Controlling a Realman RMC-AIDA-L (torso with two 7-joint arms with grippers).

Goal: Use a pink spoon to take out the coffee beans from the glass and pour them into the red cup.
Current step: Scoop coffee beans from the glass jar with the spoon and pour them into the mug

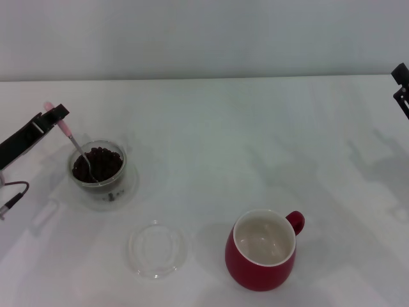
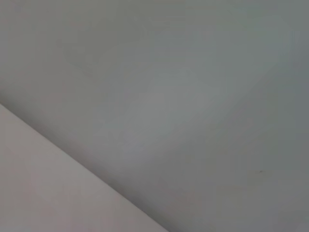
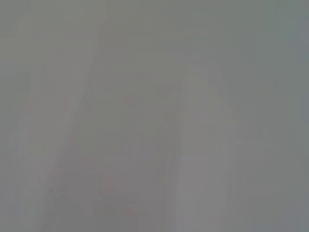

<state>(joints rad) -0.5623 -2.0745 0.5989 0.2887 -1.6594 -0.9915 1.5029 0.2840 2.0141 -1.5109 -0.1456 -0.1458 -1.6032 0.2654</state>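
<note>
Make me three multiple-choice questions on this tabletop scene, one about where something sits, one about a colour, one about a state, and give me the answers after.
1. Where is the bowl of the pink spoon?
A. lying on the clear dish
B. down among the coffee beans in the glass
C. inside the red cup

2. What colour is the inside of the red cup?
A. cream-white
B. black
C. red

3. What does the red cup hold?
A. a heap of beans
B. the spoon
C. nothing visible

Answers: 1 B, the left gripper holds the handle and the metal end dips into the beans. 2 A, the head view shows a pale interior. 3 C, its inside looks bare. The right gripper sits at the far right edge.
</note>
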